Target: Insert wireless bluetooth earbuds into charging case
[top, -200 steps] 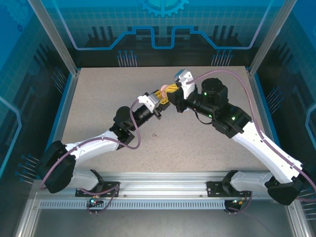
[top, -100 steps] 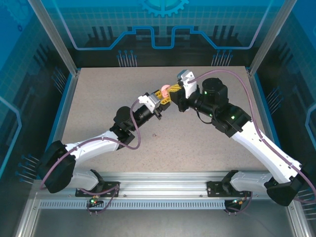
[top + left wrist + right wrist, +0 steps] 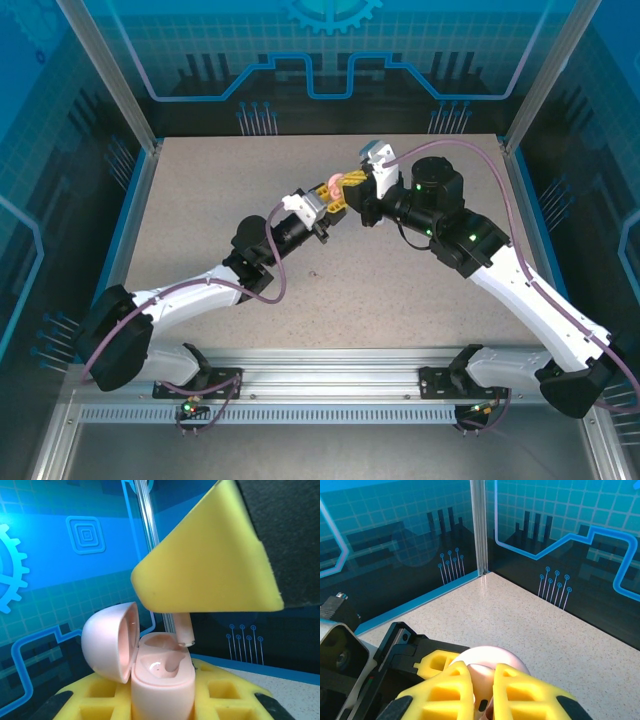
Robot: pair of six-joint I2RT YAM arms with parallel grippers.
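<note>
Here, over the far middle of the table [image 3: 200, 220], the left gripper [image 3: 330, 197] is clamped on the pink round case [image 3: 161, 687], which stands upright between its yellow fingers [image 3: 95, 697] with the lid [image 3: 107, 640] swung open to the left. The right gripper [image 3: 482, 680] pinches a pinkish earbud [image 3: 183, 630] between its nearly closed pads, stem pointing down just over the case's open well; whether stem and case touch, I cannot tell
</note>
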